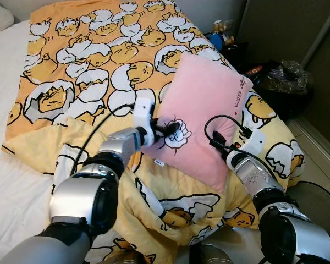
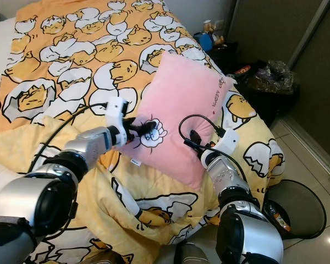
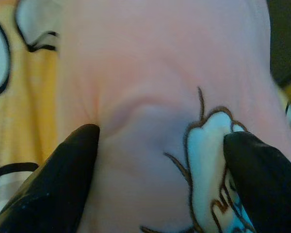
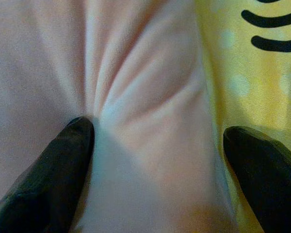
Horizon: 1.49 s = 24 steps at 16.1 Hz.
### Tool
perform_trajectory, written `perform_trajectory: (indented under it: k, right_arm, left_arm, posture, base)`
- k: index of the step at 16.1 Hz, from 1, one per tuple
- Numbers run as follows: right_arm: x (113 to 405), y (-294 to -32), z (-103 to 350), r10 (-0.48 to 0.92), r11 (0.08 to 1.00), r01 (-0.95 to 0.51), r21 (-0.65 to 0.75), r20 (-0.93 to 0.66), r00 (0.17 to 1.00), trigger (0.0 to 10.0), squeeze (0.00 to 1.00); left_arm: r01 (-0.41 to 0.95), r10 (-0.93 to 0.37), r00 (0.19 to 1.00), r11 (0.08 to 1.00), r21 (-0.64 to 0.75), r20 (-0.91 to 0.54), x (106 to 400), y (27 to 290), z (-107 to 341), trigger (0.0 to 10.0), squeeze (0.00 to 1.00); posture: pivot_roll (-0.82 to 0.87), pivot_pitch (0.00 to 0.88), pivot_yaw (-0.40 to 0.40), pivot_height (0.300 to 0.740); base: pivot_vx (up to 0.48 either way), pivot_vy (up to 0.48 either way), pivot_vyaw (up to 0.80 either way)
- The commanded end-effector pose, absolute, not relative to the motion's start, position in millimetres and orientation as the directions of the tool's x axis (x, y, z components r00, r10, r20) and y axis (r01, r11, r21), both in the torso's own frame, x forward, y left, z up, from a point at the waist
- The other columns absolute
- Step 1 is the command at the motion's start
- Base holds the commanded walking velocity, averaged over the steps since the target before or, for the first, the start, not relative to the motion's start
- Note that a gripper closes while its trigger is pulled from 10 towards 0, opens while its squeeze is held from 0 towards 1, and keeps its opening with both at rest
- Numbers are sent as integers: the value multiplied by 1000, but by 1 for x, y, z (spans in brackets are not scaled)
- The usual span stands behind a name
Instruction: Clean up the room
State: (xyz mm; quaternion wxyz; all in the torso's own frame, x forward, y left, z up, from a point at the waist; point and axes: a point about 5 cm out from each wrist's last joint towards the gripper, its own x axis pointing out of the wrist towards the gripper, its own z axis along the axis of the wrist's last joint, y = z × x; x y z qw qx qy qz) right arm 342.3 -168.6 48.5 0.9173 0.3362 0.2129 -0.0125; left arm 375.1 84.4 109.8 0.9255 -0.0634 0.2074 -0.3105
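Two grippers on one pink pillow (image 1: 203, 104), both pressed into its near end. Left gripper (image 1: 170, 128) on the pillow's left side, by the little drawing, fingers spread wide with soft cloth bulging between them, not pinched shut. Right gripper (image 1: 219, 138) on the pillow's right edge, fingers (image 4: 48, 170) spread too, one digging a crease into the pink cloth, the other over the yellow egg-print blanket (image 1: 99, 55). Pillow propped on the bed, long way running up and away from both arms, about equally near each. One round black bin (image 2: 297, 206) on the floor to the right.
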Motion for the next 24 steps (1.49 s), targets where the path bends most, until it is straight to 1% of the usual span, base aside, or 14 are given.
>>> perform_trajectory:
  k: [1,3,4,5,6,7,8,9,11,14,18,19,22,24]
  right_arm:
    - [335,-155,36,174,784,161,600,-460,871,10000,0]
    - [334,-152,35,181,791,154,592,-466,866,10000,0]
    - [334,-151,34,186,793,150,590,-469,863,10000,0]
    - [333,-149,33,190,790,148,594,-468,863,10000,0]
    - [332,-148,32,191,787,151,598,-469,862,8667,0]
    - [331,-147,31,193,786,151,599,-470,861,0,0]
    - [330,-142,29,209,792,136,595,-474,856,0,0]
    - [329,-140,28,216,790,131,598,-472,855,0,0]
    - [328,-138,27,218,782,139,608,-474,853,0,0]
    - [323,-140,21,223,752,164,639,-481,848,0,0]
    - [310,-147,5,190,784,203,586,-539,821,0,0]
    - [309,-147,4,194,789,207,579,-554,810,0,0]
    - [314,-148,10,190,817,170,552,-534,824,0,0]
    - [317,-152,12,166,818,183,545,-529,833,0,0]
  left_arm:
    - [563,-583,694,805,-187,-423,366,79,93,10000,0]
    - [534,-527,715,836,-128,-460,361,77,82,10000,0]
    - [499,-486,742,860,-103,-462,361,77,79,10000,0]
    - [470,-464,762,876,-107,-452,362,78,79,10000,0]
    - [480,-468,756,872,-99,-458,360,76,78,10000,0]
    - [504,-486,734,858,-99,-474,357,73,74,10000,0]
    - [521,-507,715,846,-118,-481,353,67,70,0,0]
    - [529,-528,700,836,-148,-482,350,61,68,0,0]
    - [498,-540,705,839,-220,-459,351,58,70,0,0]
    - [510,-564,691,824,-248,-451,349,58,69,0,0]
    - [518,-579,694,815,-261,-428,349,53,71,0,0]
    - [528,-576,694,815,-238,-431,348,52,70,0,0]
    - [558,-605,685,794,-242,-406,348,46,74,0,0]
    - [551,-600,693,798,-244,-399,349,45,75,0,0]
  posture:
    - [-129,120,47,740]
    - [-139,123,47,740]
    - [-148,125,48,740]
    - [-148,125,48,740]
    - [-148,125,48,740]
    - [-147,126,48,740]
    - [-146,127,50,740]
    - [-142,126,49,740]
    - [-138,124,49,740]
    - [-118,117,55,740]
    - [-100,96,65,740]
    - [-98,76,70,740]
    - [-89,40,71,740]
    - [-77,16,72,740]
  base:
    - [0,0,0]
    - [0,0,0]
    - [0,0,0]
    - [0,0,0]
    - [0,0,0]
    - [0,0,0]
    - [0,0,0]
    - [0,0,0]
    - [0,0,0]
    - [0,0,0]
    - [0,0,0]
    - [0,0,0]
    - [0,0,0]
    - [0,0,0]
